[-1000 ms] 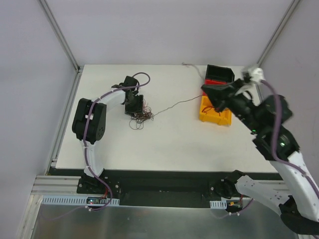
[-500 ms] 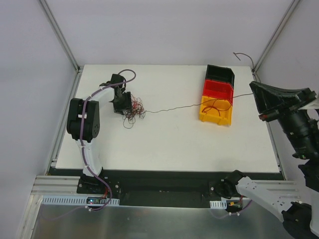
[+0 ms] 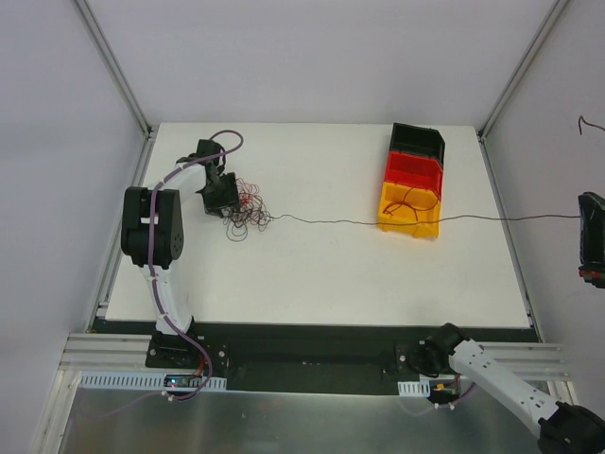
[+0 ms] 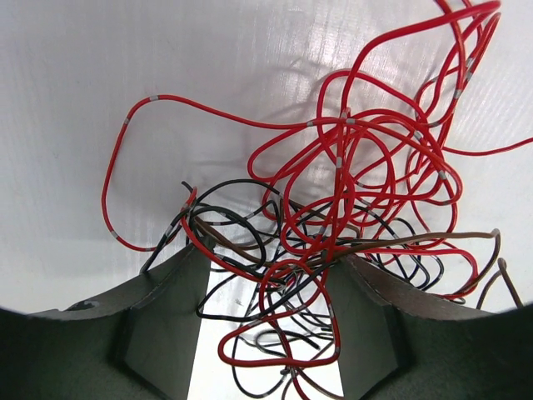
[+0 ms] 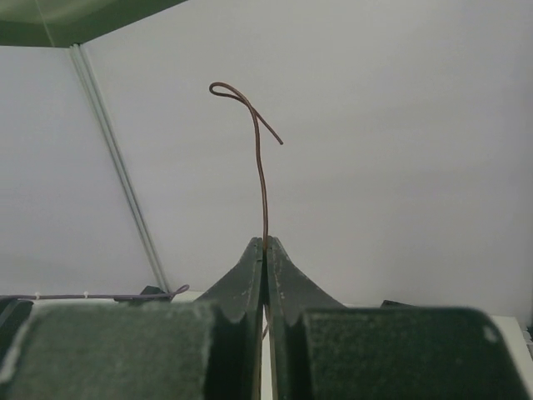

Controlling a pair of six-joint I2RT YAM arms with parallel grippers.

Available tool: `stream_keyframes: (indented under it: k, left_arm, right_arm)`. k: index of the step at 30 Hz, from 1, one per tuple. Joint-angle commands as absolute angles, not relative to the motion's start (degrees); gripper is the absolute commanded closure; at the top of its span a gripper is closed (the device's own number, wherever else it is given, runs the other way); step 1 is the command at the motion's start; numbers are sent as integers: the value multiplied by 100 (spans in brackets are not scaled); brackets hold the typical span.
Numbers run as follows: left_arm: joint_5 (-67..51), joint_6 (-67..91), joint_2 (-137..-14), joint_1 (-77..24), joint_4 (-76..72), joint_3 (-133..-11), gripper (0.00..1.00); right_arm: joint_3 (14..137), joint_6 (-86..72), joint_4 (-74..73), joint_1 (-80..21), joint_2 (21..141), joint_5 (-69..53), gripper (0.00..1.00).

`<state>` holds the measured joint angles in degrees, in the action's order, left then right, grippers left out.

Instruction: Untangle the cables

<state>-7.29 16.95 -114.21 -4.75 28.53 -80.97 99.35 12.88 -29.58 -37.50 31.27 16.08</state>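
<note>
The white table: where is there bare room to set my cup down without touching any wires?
The whole near half of the table, between the stretched wire and the near edge, is bare. So is the far middle, between the tangle and the row of bins. It is crowded at the far left, where the left pincer straddles the tangle.

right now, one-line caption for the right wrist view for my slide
Right gripper pinched shut on a single thin brown cable, its free end curling up against a pale wall.

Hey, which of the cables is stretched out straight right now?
The thin dark cable running from the tangle over the yellow bin to the right claw; the others lie curled in that tangle, except one in the yellow bin.
</note>
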Motion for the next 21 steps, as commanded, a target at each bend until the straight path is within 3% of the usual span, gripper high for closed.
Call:
stream_keyframes:
  k: [1, 13, 21]
  left_arm:
    - [-352, 1574, -11180, -369, 3023, -8130, 44]
    - [-334, 1599, -11365, 588, 3059, -8209, 45]
    - [-685, 1705, -10943, 668, 3050, -8112, 42]
  right_arm:
    - [9931, 1652, -3085, -3762, 3130, 2126, 100]
    - [10011, 2188, -2988, -3762, 2750, 2654, 99]
    - [8800, 1575, -2515, -3762, 3488, 2032, 100]
